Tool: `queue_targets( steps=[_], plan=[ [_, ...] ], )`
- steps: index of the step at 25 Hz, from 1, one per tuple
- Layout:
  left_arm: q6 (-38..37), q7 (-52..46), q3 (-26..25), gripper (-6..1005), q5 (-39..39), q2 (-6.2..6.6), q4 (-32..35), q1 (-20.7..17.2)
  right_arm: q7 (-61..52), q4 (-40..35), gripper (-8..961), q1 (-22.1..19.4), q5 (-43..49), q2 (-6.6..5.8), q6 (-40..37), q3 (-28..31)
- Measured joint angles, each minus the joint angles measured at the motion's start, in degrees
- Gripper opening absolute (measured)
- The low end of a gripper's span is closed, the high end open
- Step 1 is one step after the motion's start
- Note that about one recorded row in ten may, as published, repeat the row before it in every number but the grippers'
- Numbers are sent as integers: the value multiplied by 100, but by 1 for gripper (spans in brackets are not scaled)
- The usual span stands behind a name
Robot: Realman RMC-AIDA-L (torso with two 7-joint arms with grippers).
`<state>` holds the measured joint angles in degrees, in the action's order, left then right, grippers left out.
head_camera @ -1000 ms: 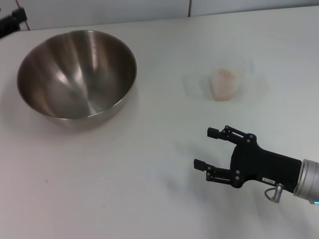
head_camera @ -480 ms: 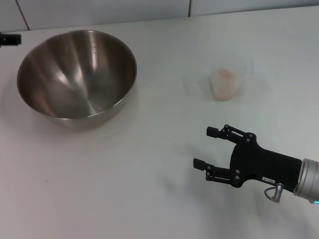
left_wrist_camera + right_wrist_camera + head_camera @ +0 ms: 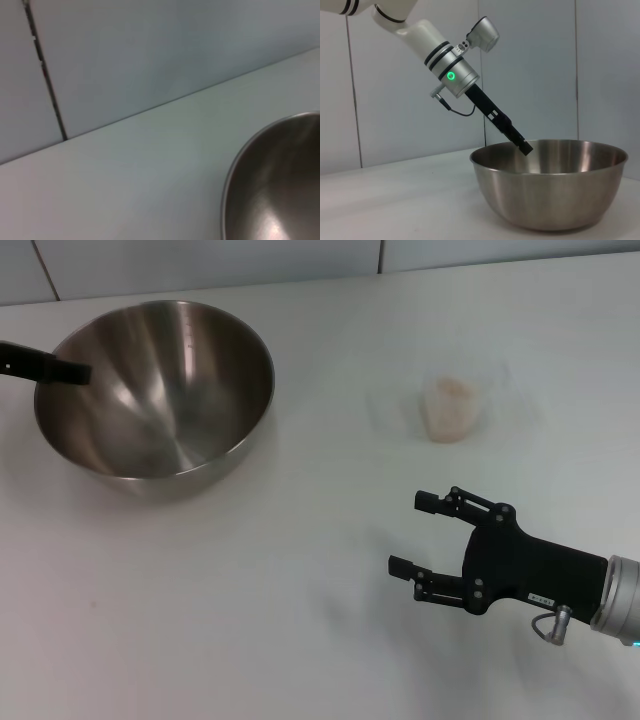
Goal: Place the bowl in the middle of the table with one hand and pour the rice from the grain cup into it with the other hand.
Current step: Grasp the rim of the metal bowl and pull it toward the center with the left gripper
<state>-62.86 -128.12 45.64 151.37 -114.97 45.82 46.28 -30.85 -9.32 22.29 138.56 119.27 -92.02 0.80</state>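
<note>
My left gripper reaches down at a slant to the bowl's near rim on my left side, its dark tip just over the lip and inside the steel wall. Seen from the right wrist, the fingertip sits at the rim, but I cannot tell whether those jaws are spread or closed, nor whether they straddle the wall yet. The rim is what the coming move turns on: it lies right under the tip, curving away to either side, and the bowl has to travel from there toward my right to reach the middle of the table.

My right gripper hangs low over the table's near right part with its jaws spread and nothing between them. The grain cup stands beyond its tips, well apart, upright, with the rice heaped inside. My right arm is plainly the nearer one to the cup, my left to the bowl.

Between bowl and cup the table is bare white; I judge nothing blocks the slide.
</note>
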Motion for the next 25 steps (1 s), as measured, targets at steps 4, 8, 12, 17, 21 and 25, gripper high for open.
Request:
queue_targets(
  steps=[4, 8, 12, 17, 21, 25],
  plan=[
    [81, 7, 69, 743, 42, -5, -170, 83, 0, 0, 834, -15, -4, 0, -2, 0],
    [48, 7, 107, 678, 116, 1, -180, 101, 0, 0, 834, -26, -5, 0, -8, 0],
    [51, 8, 166, 553, 220, -2, -183, 110, 0, 0, 835, -35, -5, -1, -15, -1],
    [74, 11, 224, 352, 310, -4, -186, 116, 0, 0, 835, -42, -5, 0, -18, -1],
    [44, 14, 224, 224, 296, 0, -169, 139, 0, 0, 835, -48, -5, 0, -18, -1],
    [-74, 31, 163, 124, 290, 46, -193, 220, 0, 5, 834, -50, -5, 0, -18, -1]
  ],
)
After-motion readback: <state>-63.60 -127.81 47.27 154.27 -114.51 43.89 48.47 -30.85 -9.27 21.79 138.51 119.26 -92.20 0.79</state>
